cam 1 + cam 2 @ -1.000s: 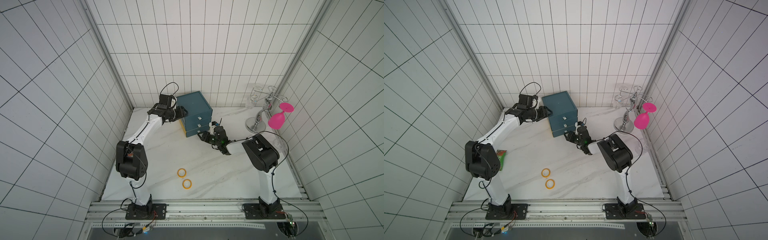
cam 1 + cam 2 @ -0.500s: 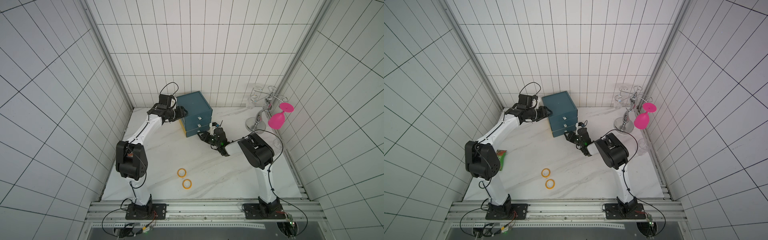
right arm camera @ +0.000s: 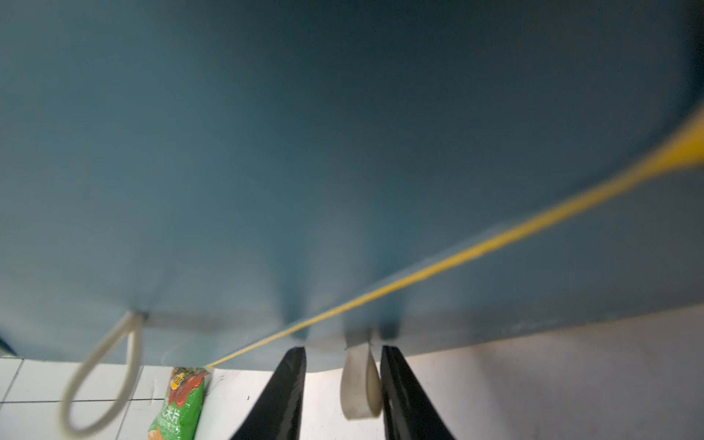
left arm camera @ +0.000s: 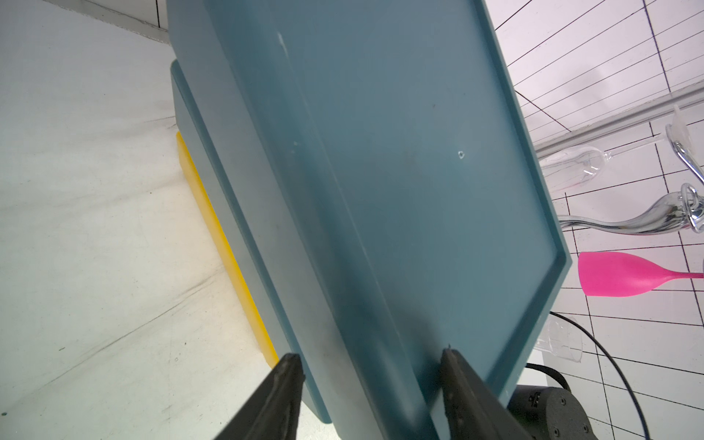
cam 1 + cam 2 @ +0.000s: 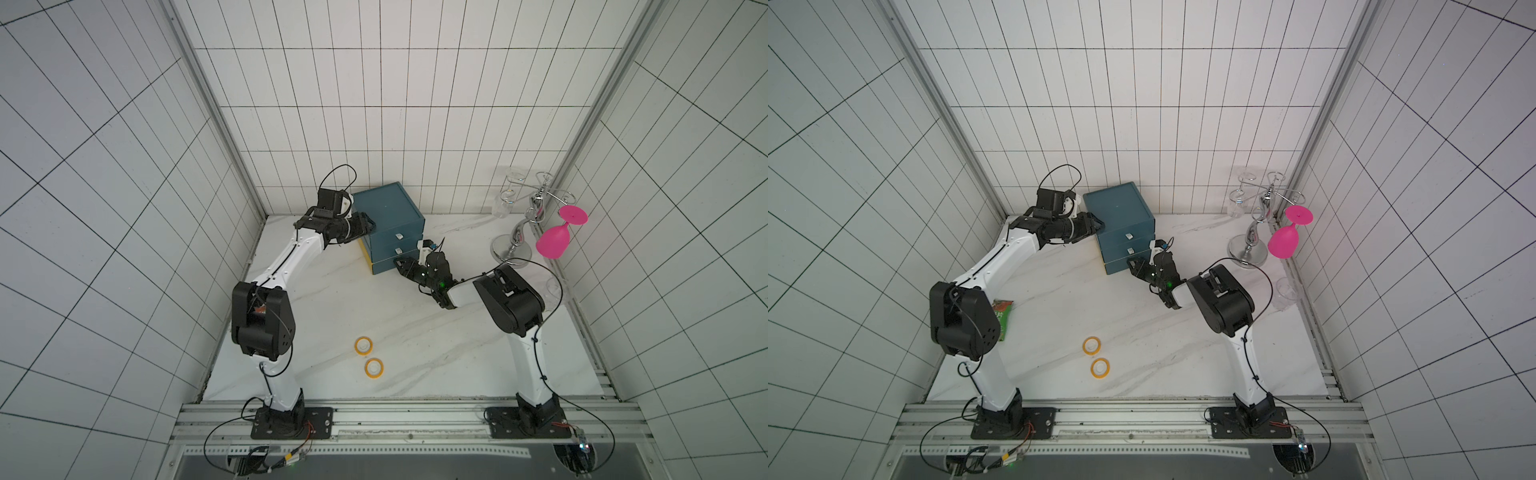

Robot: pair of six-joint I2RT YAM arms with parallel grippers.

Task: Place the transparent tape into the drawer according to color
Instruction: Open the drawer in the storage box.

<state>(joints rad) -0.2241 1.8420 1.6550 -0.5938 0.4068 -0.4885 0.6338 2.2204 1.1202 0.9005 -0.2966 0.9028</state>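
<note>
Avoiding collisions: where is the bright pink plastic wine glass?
In both top views the pink wine glass hangs bowl-down from the chrome rack in the far right corner of the marble table.

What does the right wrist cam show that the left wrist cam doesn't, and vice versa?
Right wrist only: a pale pull tab between the fingers of the right gripper, jaws not yet closed on it; a second pull loop; a green snack packet.
Left wrist only: the left gripper gripping across the top edge of the teal cabinet; the chrome glass rack; a pink glass; clear glasses.
Both: the teal cabinet, its yellow strip, the white table.
</note>
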